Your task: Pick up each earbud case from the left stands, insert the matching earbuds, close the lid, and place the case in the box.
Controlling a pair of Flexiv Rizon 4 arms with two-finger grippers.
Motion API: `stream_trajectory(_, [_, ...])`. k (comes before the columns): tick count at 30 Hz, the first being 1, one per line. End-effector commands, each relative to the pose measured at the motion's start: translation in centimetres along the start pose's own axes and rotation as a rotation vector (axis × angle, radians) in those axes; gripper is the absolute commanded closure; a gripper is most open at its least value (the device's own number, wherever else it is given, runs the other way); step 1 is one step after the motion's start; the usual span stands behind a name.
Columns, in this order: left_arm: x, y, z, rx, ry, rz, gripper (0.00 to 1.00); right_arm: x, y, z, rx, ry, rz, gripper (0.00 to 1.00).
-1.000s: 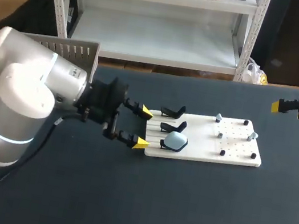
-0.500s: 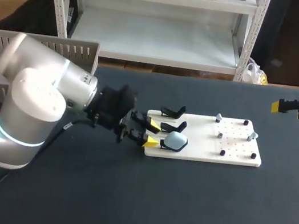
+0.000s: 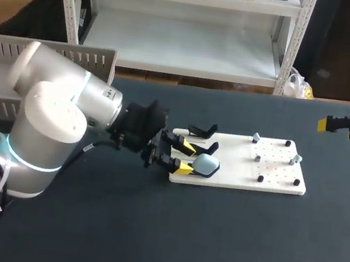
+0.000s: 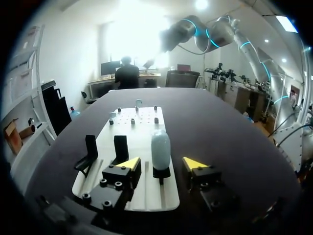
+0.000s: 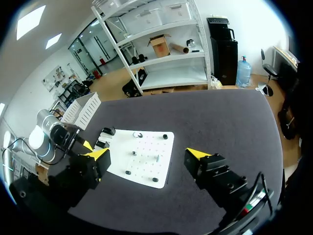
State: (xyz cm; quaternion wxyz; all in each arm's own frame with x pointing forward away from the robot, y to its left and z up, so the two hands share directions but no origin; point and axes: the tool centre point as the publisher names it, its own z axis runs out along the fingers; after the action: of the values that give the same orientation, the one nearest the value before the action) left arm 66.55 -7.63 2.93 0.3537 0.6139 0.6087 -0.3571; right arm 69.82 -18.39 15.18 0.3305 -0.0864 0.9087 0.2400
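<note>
Left gripper (image 3: 187,158) low at the stand end of the white board (image 3: 232,170), fingers apart. Pale blue earbud case (image 4: 160,148) sits upright on its black stand (image 4: 161,173), between and just ahead of the yellow tips, neither tip seen touching it. Right gripper (image 5: 149,153) above the worktop (image 3: 209,245), well apart from the board, fingers spread wide.
</note>
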Motion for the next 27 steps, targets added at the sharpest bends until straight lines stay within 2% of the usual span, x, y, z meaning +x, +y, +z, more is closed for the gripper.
stream_trajectory(1, [0.1, 0.7, 0.7, 0.001, 0.002, -0.003, 0.52, 0.0, -0.1, 0.0, -0.005, 0.000, -0.001, 0.00])
stream_trajectory(7, [-0.1, 0.8, 1.0, 0.014, 0.002, -0.004, 0.50, 0.0, -0.1, 0.0, -0.005, 0.000, -0.001, 0.00])
stream_trajectory(11, [-0.1, 0.7, 1.4, 0.021, 0.002, -0.007, 0.44, 0.0, -0.1, 0.0, -0.005, 0.000, -0.001, 0.00])
stream_trajectory(20, [0.0, 1.1, 2.1, 0.019, 0.008, -0.018, 0.50, 0.0, -0.1, 0.0, -0.005, 0.000, -0.001, 0.00])
stream_trajectory(27, [-0.1, 0.9, 2.5, 0.026, 0.008, -0.019, 0.51, 0.0, -0.1, 0.0, -0.005, 0.000, -0.001, 0.00])
